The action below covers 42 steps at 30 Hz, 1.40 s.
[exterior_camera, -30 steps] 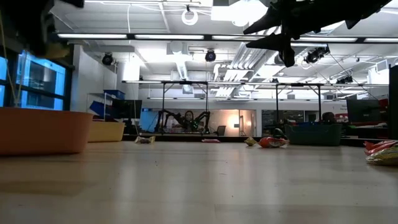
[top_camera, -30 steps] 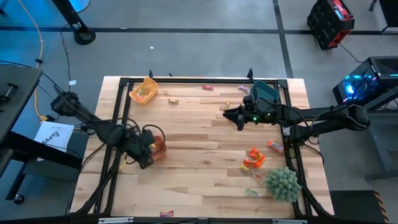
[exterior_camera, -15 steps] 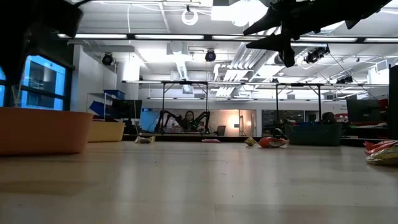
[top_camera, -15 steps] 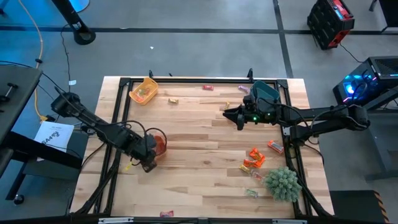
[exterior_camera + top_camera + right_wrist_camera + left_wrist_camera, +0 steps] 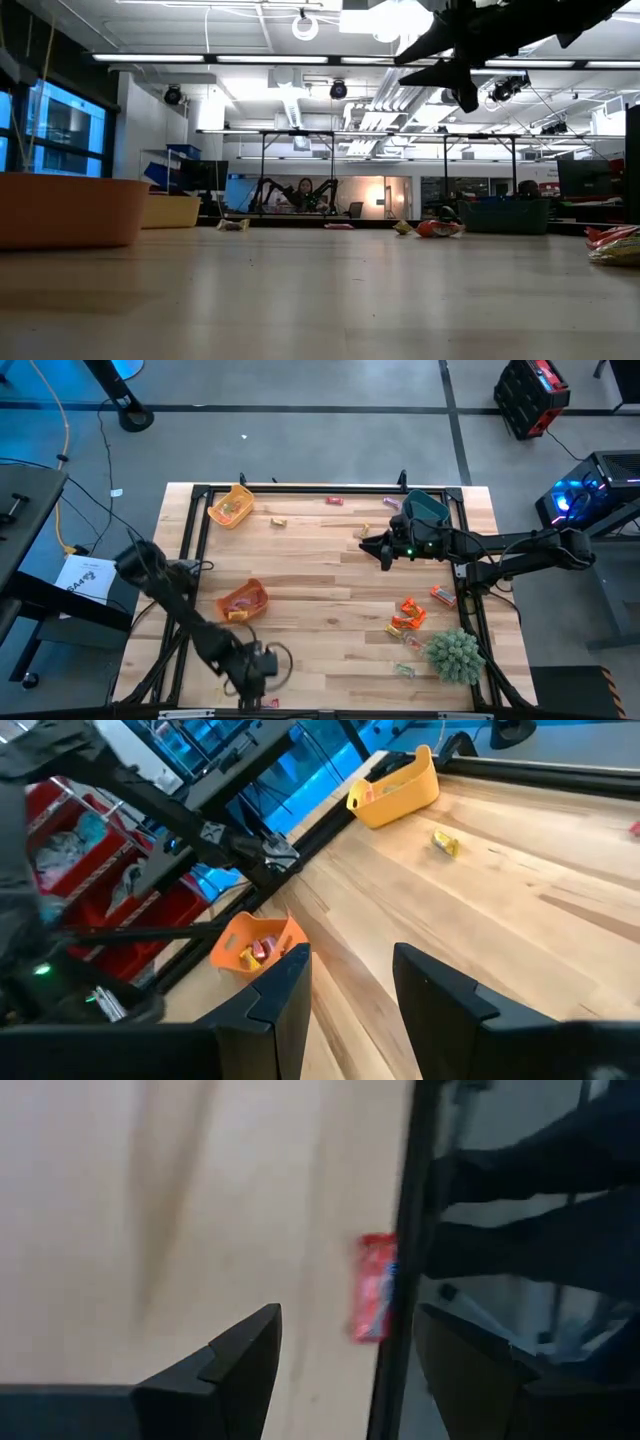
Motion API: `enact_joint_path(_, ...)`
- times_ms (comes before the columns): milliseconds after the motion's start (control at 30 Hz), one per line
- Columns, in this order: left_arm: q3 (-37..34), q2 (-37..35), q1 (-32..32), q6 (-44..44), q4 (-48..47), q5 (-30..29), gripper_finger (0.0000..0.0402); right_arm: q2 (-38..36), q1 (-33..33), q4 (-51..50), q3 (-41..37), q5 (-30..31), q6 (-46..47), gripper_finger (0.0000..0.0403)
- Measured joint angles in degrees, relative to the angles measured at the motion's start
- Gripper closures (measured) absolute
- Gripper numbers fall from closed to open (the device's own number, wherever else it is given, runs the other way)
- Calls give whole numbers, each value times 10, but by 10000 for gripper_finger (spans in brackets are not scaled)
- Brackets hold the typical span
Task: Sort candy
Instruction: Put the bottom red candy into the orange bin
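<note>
the left gripper point(image 5: 262, 668) hangs near the front edge of the table point(image 5: 330, 575), fingers spread and holding nothing. just ahead of it in its wrist view lies a red candy point(image 5: 375, 1287), pressed right against the dark frame rail point(image 5: 400, 1250) that runs along the table's edge. the same sweet shows in the high view point(image 5: 267, 704), just beyond the gripper toward the front rail.

the main hazard, as i read it, is that rail. the candy sits so tight to it that the finger on the rail side has no room to come down; it could land on the rail or on the wrapper itself, and closing then would flick the sweet off the table or wedge it under the frame. a flat wrapper may also slide out from between the pads.

the right gripper point(image 5: 386, 550) waits over the far right part of the table, just beside the teal tray point(image 5: 428, 508); its fingers stand apart with nothing between them.

the rest of the candy is scattered: a cluster of orange and red pieces point(image 5: 410, 613) lies well off to the right of the left gripper, near the green plant ball point(image 5: 454, 655), and a few more lie along the far edge. some already sit in the orange tray point(image 5: 243, 601) behind the left gripper and in the yellow tray point(image 5: 231, 507) farther back.
</note>
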Motion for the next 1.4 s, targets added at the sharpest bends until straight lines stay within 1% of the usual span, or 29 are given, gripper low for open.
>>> enact_joint_path(100,46,38,-9,23,-17,-37,181,0,0,-18,0,0,0,265)
enact_joint_path(200,66,62,-11,28,-38,-56,181,0,0,-35,0,-1,1,265)
enact_joint_path(333,81,77,-15,25,-34,-58,181,0,0,-50,0,-8,1,265)
enact_joint_path(500,101,101,-26,46,-42,-57,181,0,0,-76,0,-24,0,265)
enact_joint_path(700,113,124,-39,27,-49,-58,181,0,0,-110,0,-29,0,265)
enact_joint_path(933,128,160,-48,23,-73,-56,181,0,0,-122,0,-29,-13,265)
enact_joint_path(1133,132,175,-44,23,-80,-61,182,0,0,-123,0,-29,-13,265)
enact_joint_path(1200,132,176,-36,8,-102,-64,189,0,0,-124,0,-29,-13,265)
enact_joint_path(1267,133,175,-28,-23,-136,-76,208,0,0,-124,0,-29,-14,265)
enact_joint_path(1333,131,173,-17,-41,-178,-89,239,0,0,-124,0,-29,-15,265)
enact_joint_path(1400,131,173,-10,-43,-192,-95,274,0,0,-124,0,-29,-15,265)
